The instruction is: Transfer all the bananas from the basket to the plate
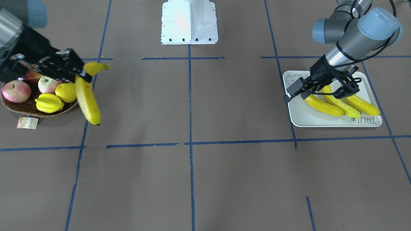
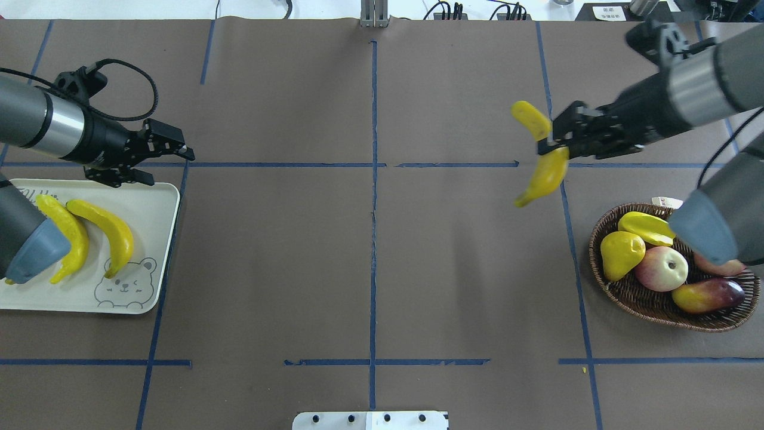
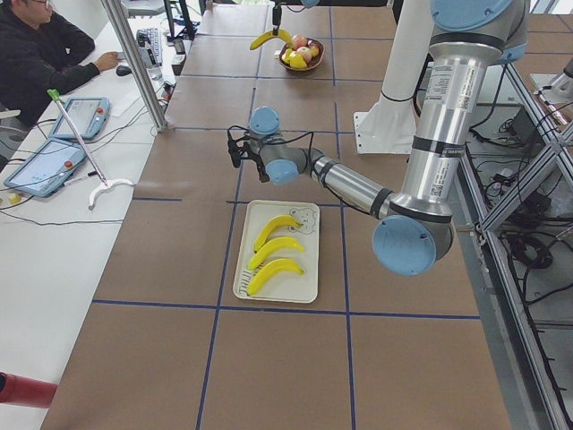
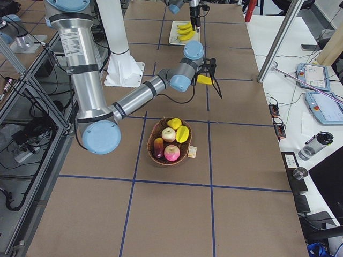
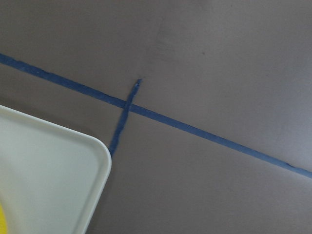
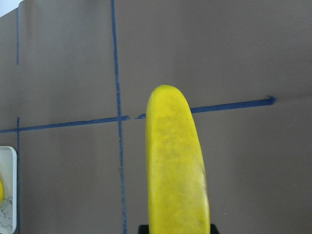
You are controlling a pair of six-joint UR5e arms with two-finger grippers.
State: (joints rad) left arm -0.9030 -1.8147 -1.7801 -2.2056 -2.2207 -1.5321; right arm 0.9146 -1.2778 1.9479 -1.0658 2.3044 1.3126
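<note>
Right gripper (image 2: 546, 148) clamps curved glossy yellow banana (image 2: 550, 172) aloft, 10 o'clock of brown wicker basket (image 2: 650, 306); left gripper (image 2: 170, 167) spread, empty

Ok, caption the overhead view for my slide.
Right arm's fingers hold a banana clear of the fruit basket; left arm's fingers hover open by the plate of bananas.

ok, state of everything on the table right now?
right gripper: shut on held banana
held banana: airborne, outside the basket
left gripper: open, empty
plate: holds three bananas side by side
basket: no bananas, only other fruit
</note>
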